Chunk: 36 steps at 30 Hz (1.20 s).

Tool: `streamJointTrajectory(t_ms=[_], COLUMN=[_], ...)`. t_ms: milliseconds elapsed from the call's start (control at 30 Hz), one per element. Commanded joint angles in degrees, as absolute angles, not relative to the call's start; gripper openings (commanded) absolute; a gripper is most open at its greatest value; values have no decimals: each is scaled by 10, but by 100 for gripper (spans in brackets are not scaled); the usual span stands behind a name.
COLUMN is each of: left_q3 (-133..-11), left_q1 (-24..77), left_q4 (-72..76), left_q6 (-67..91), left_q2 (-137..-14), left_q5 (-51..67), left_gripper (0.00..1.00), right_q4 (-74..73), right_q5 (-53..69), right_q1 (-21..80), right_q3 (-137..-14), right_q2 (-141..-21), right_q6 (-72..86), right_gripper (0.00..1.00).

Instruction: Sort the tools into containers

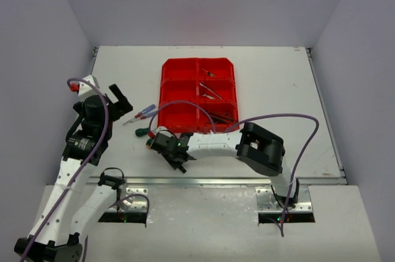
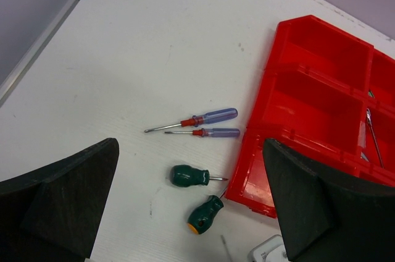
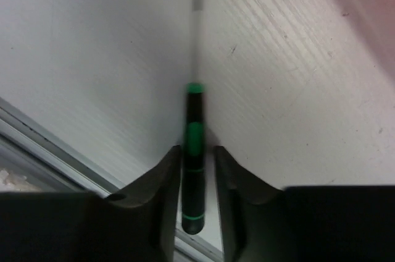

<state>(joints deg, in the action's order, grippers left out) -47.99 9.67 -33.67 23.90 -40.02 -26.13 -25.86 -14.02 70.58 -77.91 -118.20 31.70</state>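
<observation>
Now R gripper (image 3: 197, 154) narrow astride green/black screwdriver (image 3: 194, 132) handle, maybe touching; L gripper (image 2: 190, 147) wide.

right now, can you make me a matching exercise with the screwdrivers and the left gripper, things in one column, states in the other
1 blue-handled screwdrivers
2 stubby green screwdrivers
3 slim green-and-black screwdriver
4 left gripper

a wide open
b between the right gripper's fingers
c tips pointing toward the red bin
d tips pointing away from the red bin

Pairs: 1-d, 2-c, 3-b, 4-a
</observation>
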Motion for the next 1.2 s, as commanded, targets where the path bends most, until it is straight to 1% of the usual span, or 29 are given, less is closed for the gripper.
streamJointTrajectory(t_ms=[0, 67, 167, 233, 333, 367, 433, 467, 533, 567, 600, 633, 667, 733, 767, 800, 833, 967, 1067, 1100, 1167], left_q3=[-492, -492, -492, -492, -493, -492, -492, -491, -489, -488, -487, -486, -486, -488, -488, -487, -486, -482, -479, -480, -481], left_q1=[98, 99, 102, 105, 105, 105, 105, 105, 105, 105, 105, 105, 105, 105, 105, 105, 105, 105, 105, 105, 105], left_q4=[-319, -317, -318, -318, -316, -316, -315, -314, -310, -308, -306, -302, -299, -296, -297, -298, -298, -290, -287, -287, -287], left_q6=[242, 242, 241, 241, 241, 241, 241, 241, 240, 240, 238, 237, 236, 236, 235, 233, 232, 226, 222, 220, 218], left_q2=[-394, -393, -394, -394, -393, -394, -393, -391, -389, -389, -390, -391, -392, -397, -400, -401, -401, -395, -404, -410, -417], left_q5=[-256, -255, -256, -258, -255, -254, -252, -252, -247, -242, -234, -226, -222, -220, -219, -218, -217, -213, -192, -187, -182], left_gripper=[100, 100, 100, 100, 100, 100, 100, 100, 100, 100, 100, 100, 100, 100, 100, 100, 100, 100, 100, 100, 100], right_q4=[-268, -279, -307, -300, -270, -254, -212, -192, -142, -120, -110, -118, -128, -140, -137, -134, -135, -130, -155, -156, -157], right_q5=[-136, -127, -120, -98, -96, -100, -19, 40, 47, 38, 30, 36, 37, 59, 61, 71, 81, 138, 147, 150, 165], right_q1=[696, 699, 706, 707, 685, 663, 574, 519, 449, 410, 369, 336, 311, 264, 250, 233, 217, 197, 196, 195, 194], right_q3=[-749, -737, -720, -683, -654, -638, -626, -627, -632, -639, -665, -721, -734, -831, -846, -897, -940, -1018, -1081, -1086, -1091], right_q2=[-1171, -1147, -1066, -1007, -881, -854, -806, -787, -780, -787, -818, -877, -891, -992, -1007, -1059, -1087, -1172, -1237, -1251, -1259], right_q6=[337, 336, 313, 283, 176, 148, 89, 56, -72, -125, -162, -196, -223, -275, -294, -313, -329, -406, -424, -429, -430], right_gripper=[17, 0, 0, 0, 0, 0, 0, 0, 0, 0, 0, 0, 0, 0, 0, 0, 0, 0, 0, 2, 9])
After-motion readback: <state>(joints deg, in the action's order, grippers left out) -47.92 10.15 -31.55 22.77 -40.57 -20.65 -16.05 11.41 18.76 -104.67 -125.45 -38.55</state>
